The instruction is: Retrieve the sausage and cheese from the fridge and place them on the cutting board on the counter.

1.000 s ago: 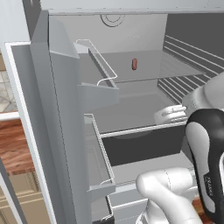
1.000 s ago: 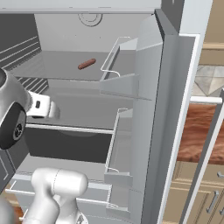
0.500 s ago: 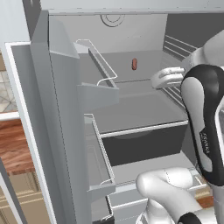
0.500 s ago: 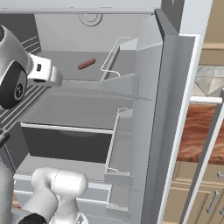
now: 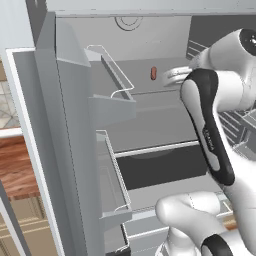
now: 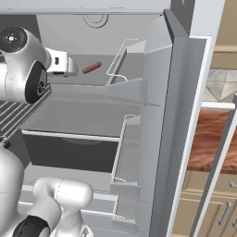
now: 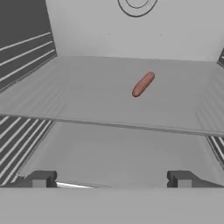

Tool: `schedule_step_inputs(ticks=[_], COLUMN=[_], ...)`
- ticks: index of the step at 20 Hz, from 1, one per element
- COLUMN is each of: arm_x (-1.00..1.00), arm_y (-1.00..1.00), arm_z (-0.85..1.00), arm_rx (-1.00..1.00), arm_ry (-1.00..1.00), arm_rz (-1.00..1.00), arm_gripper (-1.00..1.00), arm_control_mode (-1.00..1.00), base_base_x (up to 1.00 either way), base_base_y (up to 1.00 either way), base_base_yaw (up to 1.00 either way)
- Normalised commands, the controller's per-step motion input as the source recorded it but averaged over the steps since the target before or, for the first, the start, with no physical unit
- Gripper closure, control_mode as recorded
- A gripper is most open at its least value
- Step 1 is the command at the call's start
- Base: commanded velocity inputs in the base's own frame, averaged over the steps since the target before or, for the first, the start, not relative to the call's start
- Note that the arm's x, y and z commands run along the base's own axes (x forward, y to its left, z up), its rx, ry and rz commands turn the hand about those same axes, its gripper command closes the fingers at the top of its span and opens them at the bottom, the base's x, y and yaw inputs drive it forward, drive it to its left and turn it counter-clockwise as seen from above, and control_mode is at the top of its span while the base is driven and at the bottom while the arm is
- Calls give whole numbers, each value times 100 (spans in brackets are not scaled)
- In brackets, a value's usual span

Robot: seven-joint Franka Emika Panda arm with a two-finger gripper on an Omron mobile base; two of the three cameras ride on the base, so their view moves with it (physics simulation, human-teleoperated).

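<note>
- Lying on the upper glass shelf (image 7: 87, 94) of the fridge (image 5: 70, 125), the sausage (image 7: 143, 84) sits at one o'clock from the gripper (image 7: 111, 179) in the hand view, well apart.
- Gripper jaws stand spread wide, released, grasping nothing.
- Reddish table (image 6: 215, 139) shows at three o'clock past the open door.

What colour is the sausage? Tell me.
Reddish-brown, seen best in the hand view: sausage on the grey fridge shelf.
</note>
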Motion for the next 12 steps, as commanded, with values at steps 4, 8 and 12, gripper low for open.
schedule_step_inputs(ticks=[4, 8, 12], arm_x=[28, 77, 73], arm_y=[0, 0, 0], arm_z=[-17, 17, 47], arm_rx=[-3, 0, 0], arm_ry=[-31, -6, 0], arm_rz=[0, 0, -2], arm_gripper=[-100, -100, -100], arm_control_mode=[-100, -100, -100], base_base_x=[0, 0, 0], base_base_y=[0, 0, 0], base_base_yaw=[0, 0, 0])
